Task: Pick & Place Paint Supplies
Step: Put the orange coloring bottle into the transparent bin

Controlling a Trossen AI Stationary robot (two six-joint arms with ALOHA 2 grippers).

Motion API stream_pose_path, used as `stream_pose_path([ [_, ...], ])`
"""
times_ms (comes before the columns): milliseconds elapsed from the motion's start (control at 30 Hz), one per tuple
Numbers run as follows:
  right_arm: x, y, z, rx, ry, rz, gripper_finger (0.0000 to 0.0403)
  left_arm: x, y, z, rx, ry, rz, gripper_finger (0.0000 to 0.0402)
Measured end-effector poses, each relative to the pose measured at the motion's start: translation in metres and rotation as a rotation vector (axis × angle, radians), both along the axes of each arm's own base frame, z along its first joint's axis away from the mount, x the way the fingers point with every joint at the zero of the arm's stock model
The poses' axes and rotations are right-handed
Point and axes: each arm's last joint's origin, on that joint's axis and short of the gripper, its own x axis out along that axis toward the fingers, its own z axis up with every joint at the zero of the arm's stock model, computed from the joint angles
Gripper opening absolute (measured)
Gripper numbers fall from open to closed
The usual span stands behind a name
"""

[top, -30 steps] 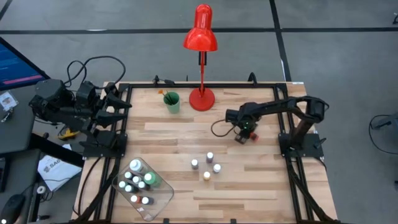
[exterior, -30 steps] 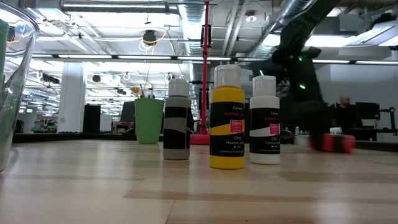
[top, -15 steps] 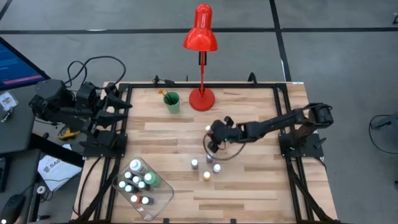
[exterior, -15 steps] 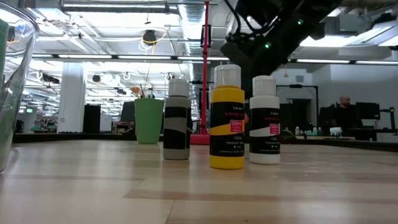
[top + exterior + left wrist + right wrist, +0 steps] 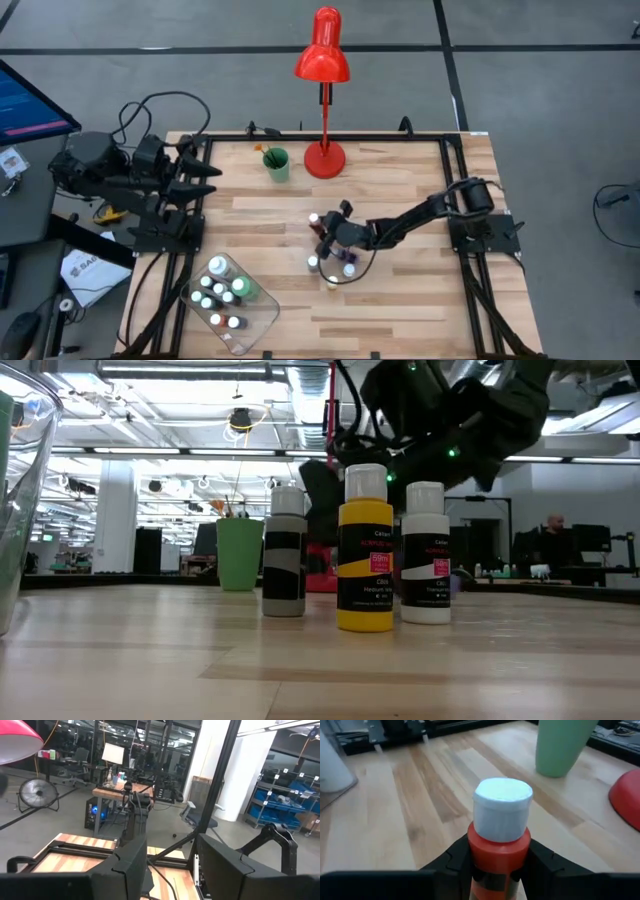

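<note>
Wooden planks are forming the tabletop (image 5: 400, 300), with a red desk lamp (image 5: 323, 60) and a green cup (image 5: 276, 164) standing at its far edge. Right gripper (image 5: 322, 236) is reaching across to mid-table, its fingers (image 5: 457, 857) clenching an orange paint bottle (image 5: 501, 851) with a white cap, upright, just beside the loose bottles. A yellow paint bottle (image 5: 365, 550), a white-labelled one (image 5: 427, 555) and a grey-and-black one (image 5: 285, 552) are standing close together in front of that arm. More bottles are sitting in the clear plastic tray (image 5: 262, 322) at the near left. Left gripper (image 5: 205, 170) is waiting high over the table's left edge, its fingers (image 5: 131, 862) standing apart on nothing.
</note>
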Motion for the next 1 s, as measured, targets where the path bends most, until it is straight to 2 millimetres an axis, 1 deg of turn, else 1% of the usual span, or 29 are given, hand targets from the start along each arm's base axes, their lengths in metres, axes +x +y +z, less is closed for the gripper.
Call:
stream_pose_path([
  [67,0.000,-0.001,0.000,0.002,-0.005,-0.001,0.0120,0.001,0.000,0.000,0.001,0.004,0.000,0.0163],
  [167,0.001,-0.002,0.005,0.010,-0.025,0.006,0.0121,0.004,-0.001,-0.001,0.004,0.012,0.000,0.0163],
  [233,-0.001,-0.004,0.014,-0.001,-0.023,0.021,0.0121,0.004,-0.002,-0.001,0.005,0.014,0.001,0.0163],
  [300,0.000,-0.004,0.025,-0.017,-0.061,0.030,0.0121,0.005,-0.002,-0.002,0.006,0.018,0.001,0.0163],
  [367,-0.004,-0.007,0.029,-0.022,-0.060,0.034,0.0121,0.006,-0.002,-0.002,0.007,0.020,0.001,0.0163],
  [467,-0.005,-0.010,0.023,-0.001,-0.051,0.073,0.0121,0.006,-0.002,-0.002,0.007,0.021,0.001,0.0163],
  [567,-0.005,-0.012,0.019,-0.009,-0.089,0.092,0.0121,0.008,-0.003,-0.002,0.009,0.026,0.002,0.0163],
  [600,-0.005,-0.014,0.015,-0.006,-0.106,0.089,0.0121,0.008,-0.003,-0.002,0.009,0.026,0.002,0.0163],
  [667,-0.013,-0.020,0.004,-0.003,-0.088,0.088,0.0122,0.009,-0.003,-0.003,0.011,0.031,0.002,0.0163],
  [767,-0.013,-0.029,0.009,0.010,-0.147,0.085,0.0122,0.012,-0.004,-0.004,0.014,0.041,0.010,0.0163],
  [900,-0.018,-0.038,0.002,-0.004,-0.117,0.080,0.0122,0.016,-0.005,-0.005,0.018,0.052,0.015,0.0163],
  [967,-0.016,-0.041,0.004,0.004,-0.143,0.097,0.0122,0.018,-0.006,-0.006,0.020,0.057,0.014,0.0163],
  [1000,-0.015,-0.042,0.002,0.004,-0.147,0.101,0.0122,0.019,-0.006,-0.006,0.021,0.059,0.015,0.0163],
])
